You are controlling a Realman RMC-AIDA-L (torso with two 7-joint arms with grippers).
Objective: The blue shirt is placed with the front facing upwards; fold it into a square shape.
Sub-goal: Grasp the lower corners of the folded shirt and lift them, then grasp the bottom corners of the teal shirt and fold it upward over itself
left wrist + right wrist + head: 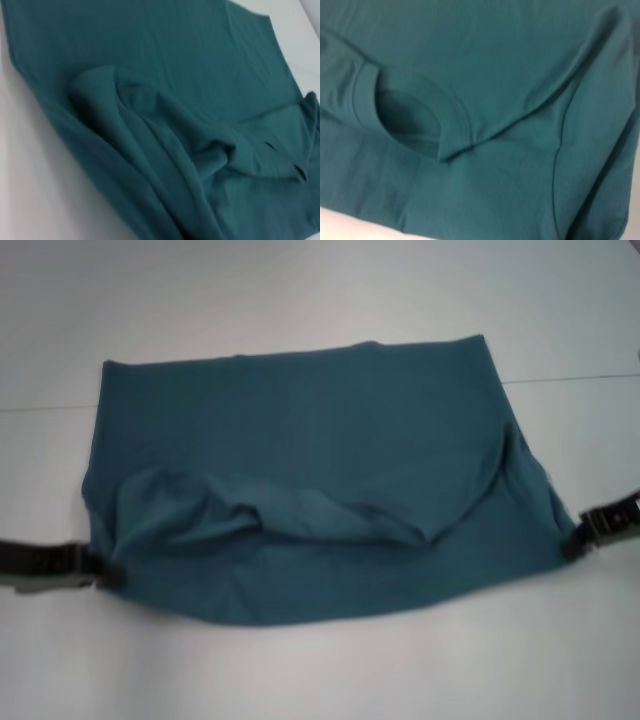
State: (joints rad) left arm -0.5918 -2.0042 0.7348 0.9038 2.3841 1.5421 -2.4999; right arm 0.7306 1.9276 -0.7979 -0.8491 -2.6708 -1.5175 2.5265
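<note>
the left gripper lies low at the left edge of the head view, its dark arm reaching in almost level from the side — the tip is right at the near left corner of the blue shirt, touching the cloth. the right gripper comes in from the right edge, its arm angled slightly upward toward the outside, the tip against the near right corner of the same cloth. both arms sit well apart, one on each side. the fingers of both are pinched shut on the cloth, though neither wrist view shows its own fingers.
</note>
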